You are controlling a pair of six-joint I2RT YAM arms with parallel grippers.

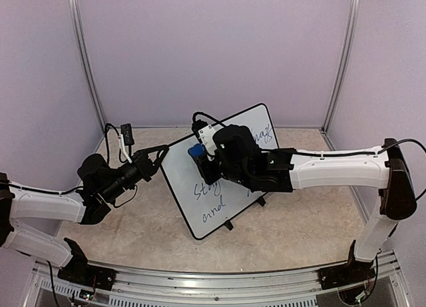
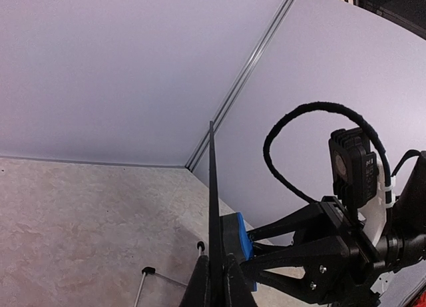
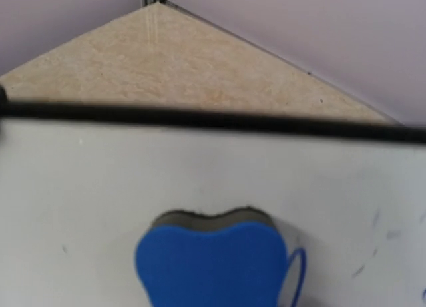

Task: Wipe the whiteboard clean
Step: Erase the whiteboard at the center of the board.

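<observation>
White, glossy rectangular whiteboard [image 1: 188,187], thin black rim and rounded corners, stands propped at a tilt in the centre of the overhead view. It rests on small black stand feet [image 1: 228,224] on the beige marbled tabletop [image 1: 146,234]. Dark blue handwriting [image 1: 214,199] covers its lower half, with more at the upper right corner; the upper left patch looks clean.

Left tool [image 1: 162,151]: closed narrow on the board's left rim. Its wrist view shows the rim edge-on, running up from between the fingers [image 2: 233,290].

Right tool [image 1: 202,158]: clamped on a blue foam eraser block [image 1: 195,150] with a grey felt face. That face lies flat against the board in its upper left part.

Handling, my judgement: the board is thin, stiff and probably light, so wiping pressure could push it back or skate it on its feet. The surface is slick, and a pinch on the face would slip. The rim is the place to hold, as the left tool has it. The eraser is soft and squashes a little, so a firm pinch on its sides suits.
</observation>
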